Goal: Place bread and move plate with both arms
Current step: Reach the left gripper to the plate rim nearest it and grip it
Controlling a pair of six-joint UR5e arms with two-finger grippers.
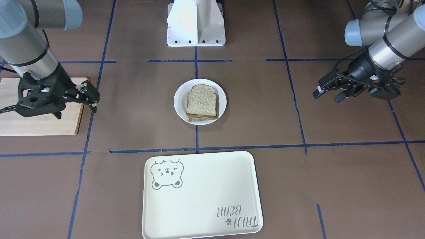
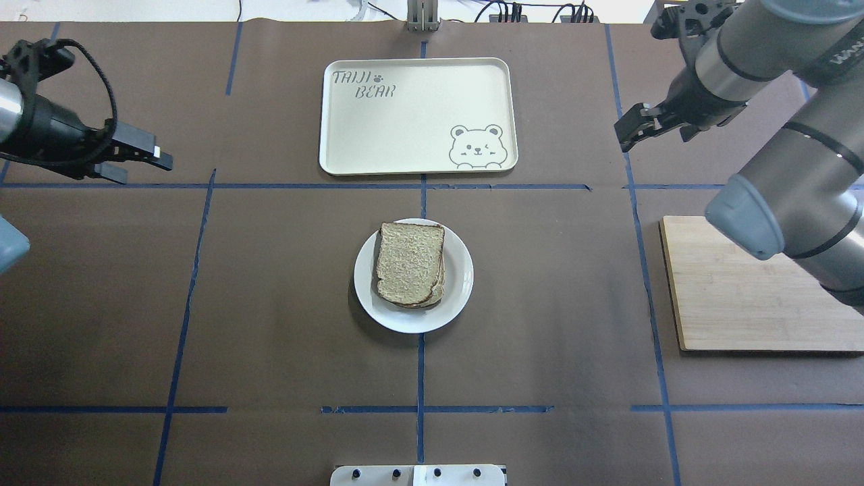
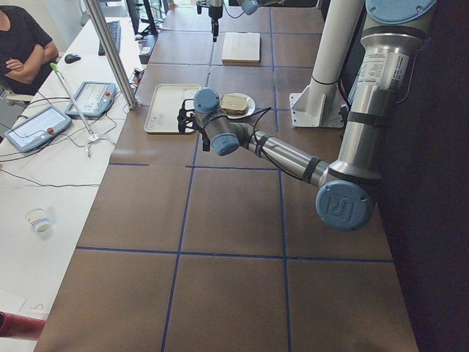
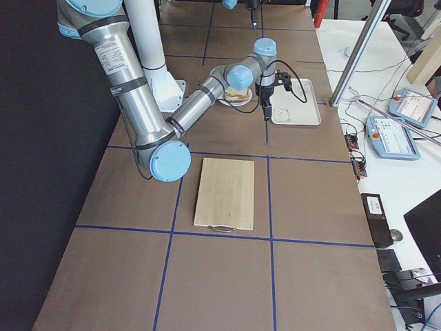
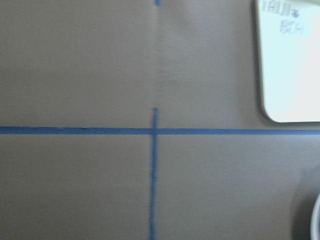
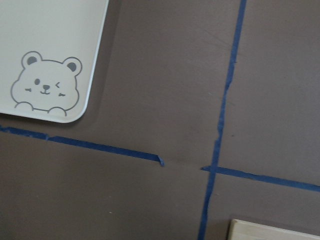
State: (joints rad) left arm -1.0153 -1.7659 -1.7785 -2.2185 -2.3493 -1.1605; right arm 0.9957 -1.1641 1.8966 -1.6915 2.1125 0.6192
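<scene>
Brown covering crossed by blue tape lines (image 2: 420, 364) spreads over the whole table (image 2: 270, 304).

At the far left of the overhead view, the left pincer (image 2: 145, 167) hangs above the table with its 2 fingers spread and nothing between them. It is well apart from the plate. Its wrist camera looks down on a tape crossing and 1 corner of the tray, all blurred.

At the middle of the table sits the plate (image 2: 459, 283), round and white, on a tape line. The bread (image 2: 410, 262) lies flat on it, speckled face up and dark crust around the edge. It rests on top of at least 1 more slice, whose brown edges show underneath. White rim is visible all round the stack. Neither pincer touches the plate or the bread.

Beyond the plate, on the side away from the robot, lies the cream tray (image 2: 418, 135) with its bear drawing. It is apart from the plate, with a tape line between them.

Right of the tray, the right pincer (image 2: 653, 135) is held above the table, fingers parted and holding nothing. Its wrist camera shows the bear corner of the tray and a corner of the wooden board (image 2: 736, 317). That board lies flat at the overhead view's right edge, partly under the right arm.
</scene>
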